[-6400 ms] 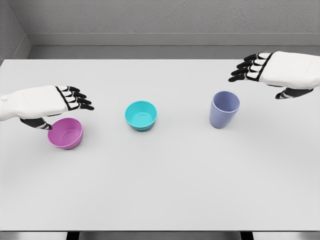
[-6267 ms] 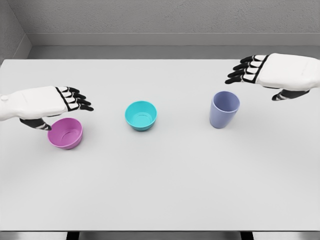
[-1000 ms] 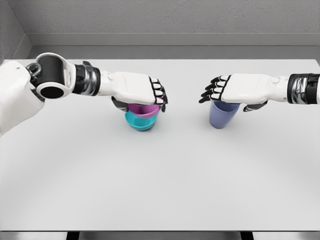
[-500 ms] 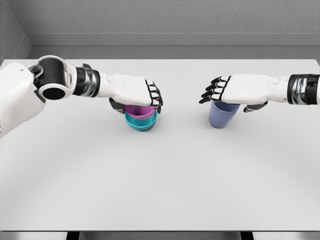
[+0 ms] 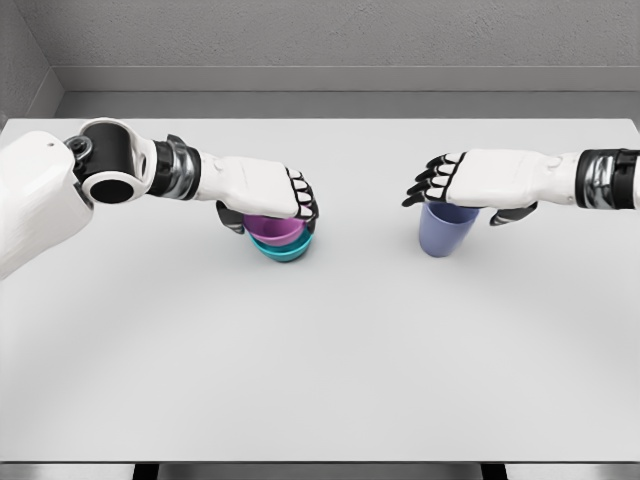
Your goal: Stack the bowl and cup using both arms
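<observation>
1. Left robot hand clamped from above on the purple bowl, fingers curled over its far rim.
2. Purple bowl nested inside the teal bowl, only the teal lower edge showing, on the white desk left of centre.
3. Right robot hand just above the blue cup, fingers loosely spread, gripping nothing.
4. Cup upright on the desk, well apart from the bowls.
5. No readable writing or labels.
</observation>
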Robot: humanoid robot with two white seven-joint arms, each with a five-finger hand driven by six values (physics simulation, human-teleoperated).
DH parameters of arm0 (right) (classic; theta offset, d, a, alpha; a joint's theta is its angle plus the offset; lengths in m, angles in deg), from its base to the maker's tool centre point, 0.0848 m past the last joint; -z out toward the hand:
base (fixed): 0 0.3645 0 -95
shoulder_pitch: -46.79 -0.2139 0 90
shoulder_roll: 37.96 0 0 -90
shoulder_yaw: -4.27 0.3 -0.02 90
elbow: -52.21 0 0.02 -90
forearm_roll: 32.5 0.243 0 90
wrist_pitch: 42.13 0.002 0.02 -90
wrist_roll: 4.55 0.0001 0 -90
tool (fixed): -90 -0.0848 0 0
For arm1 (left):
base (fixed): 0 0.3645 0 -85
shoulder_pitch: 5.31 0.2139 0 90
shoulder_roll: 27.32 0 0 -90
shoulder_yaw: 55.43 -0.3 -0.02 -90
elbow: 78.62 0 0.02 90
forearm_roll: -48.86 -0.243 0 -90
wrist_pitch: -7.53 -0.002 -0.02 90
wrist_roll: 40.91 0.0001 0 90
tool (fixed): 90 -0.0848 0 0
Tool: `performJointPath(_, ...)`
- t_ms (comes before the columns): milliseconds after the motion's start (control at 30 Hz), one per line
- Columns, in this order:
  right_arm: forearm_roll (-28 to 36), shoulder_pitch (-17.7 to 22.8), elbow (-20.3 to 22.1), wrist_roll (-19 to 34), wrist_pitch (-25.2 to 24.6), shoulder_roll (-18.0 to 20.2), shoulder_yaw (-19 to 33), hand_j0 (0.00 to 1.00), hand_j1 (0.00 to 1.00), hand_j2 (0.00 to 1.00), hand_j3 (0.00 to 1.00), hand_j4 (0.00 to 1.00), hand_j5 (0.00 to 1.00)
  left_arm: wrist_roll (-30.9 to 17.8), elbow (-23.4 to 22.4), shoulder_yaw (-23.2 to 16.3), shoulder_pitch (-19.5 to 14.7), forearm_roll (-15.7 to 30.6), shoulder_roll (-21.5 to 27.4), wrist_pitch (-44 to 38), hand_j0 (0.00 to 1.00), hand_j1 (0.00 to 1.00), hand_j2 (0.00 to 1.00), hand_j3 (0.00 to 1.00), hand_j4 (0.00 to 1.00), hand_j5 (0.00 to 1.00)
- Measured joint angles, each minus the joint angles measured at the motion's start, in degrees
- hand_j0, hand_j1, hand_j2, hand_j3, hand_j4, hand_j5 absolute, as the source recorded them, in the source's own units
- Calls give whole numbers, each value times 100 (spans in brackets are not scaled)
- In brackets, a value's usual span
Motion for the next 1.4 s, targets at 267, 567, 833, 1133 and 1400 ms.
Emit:
performJointPath(267, -7, 9, -68, 0, 0, -81, -19, 100, 100, 100, 100, 100, 100, 1, -8, -46, 0, 8, -8, -2, 78, 78, 78, 78, 78, 78)
performJointPath(567, -86, 9, -148, 0, 0, -130, -30, 100, 100, 100, 100, 100, 100, 26, -9, -53, 0, 14, -8, -1, 96, 96, 96, 96, 96, 96)
performJointPath(833, -134, 9, -209, 0, 0, -200, -109, 100, 100, 100, 100, 100, 100, -4, -13, -46, -9, 61, -37, -2, 100, 100, 100, 100, 100, 100)
performJointPath(1133, -208, 9, -275, 0, 0, -277, -118, 100, 100, 100, 100, 100, 100, -5, 3, -34, -413, 272, 96, -7, 100, 100, 100, 100, 100, 100)
performJointPath(1400, -224, 9, -363, 0, 0, -328, -118, 100, 100, 100, 100, 100, 100, -2, 53, 409, -321, 1429, 1710, -21, 100, 100, 100, 100, 100, 100)
